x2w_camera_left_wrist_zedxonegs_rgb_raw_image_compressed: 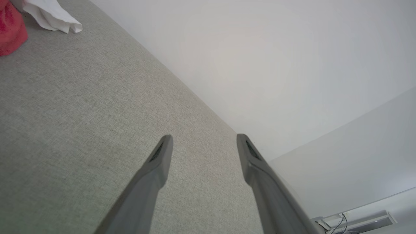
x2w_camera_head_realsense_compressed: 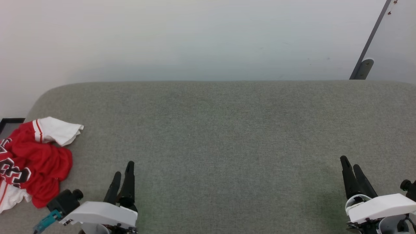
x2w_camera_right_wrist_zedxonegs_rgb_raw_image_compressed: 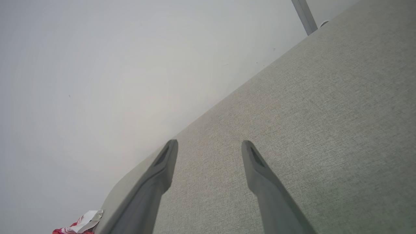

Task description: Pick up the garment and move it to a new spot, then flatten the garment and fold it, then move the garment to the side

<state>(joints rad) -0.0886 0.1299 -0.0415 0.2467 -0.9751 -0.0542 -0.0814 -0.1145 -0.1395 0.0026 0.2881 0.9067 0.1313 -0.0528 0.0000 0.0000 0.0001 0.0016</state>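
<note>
Condition of the garment: crumpled in a heap at the left edge of the table, toward the near left corner. The red body is bunched and one white sleeve is thrown out toward the far side. Black lettering shows in part, and some cloth runs out of the head view on the left. Not flattened, not folded, not held.

Left claw: at the front edge, just right of the heap and apart from it. Jaws wide apart, nothing between them. The left wrist view agrees, with grey table beyond the jaws and the sleeve off at the upper left corner.

Right claw: at the front edge toward the right end, well apart from the garment. Jaws wide apart, nothing held.

Assessment: the pick-up appears not yet begun. The left claw is the nearer and looks best placed for it. It would do well to swing left and come down on the high red bunch, not the loose sleeve, so the heap lifts together instead of trailing. It should close on a thick fold and raise the cloth clear before carrying. The wide grey middle of the table suits as the new spot. Risk: dragging cloth that lies at the left edge could pull it off the table.
</note>
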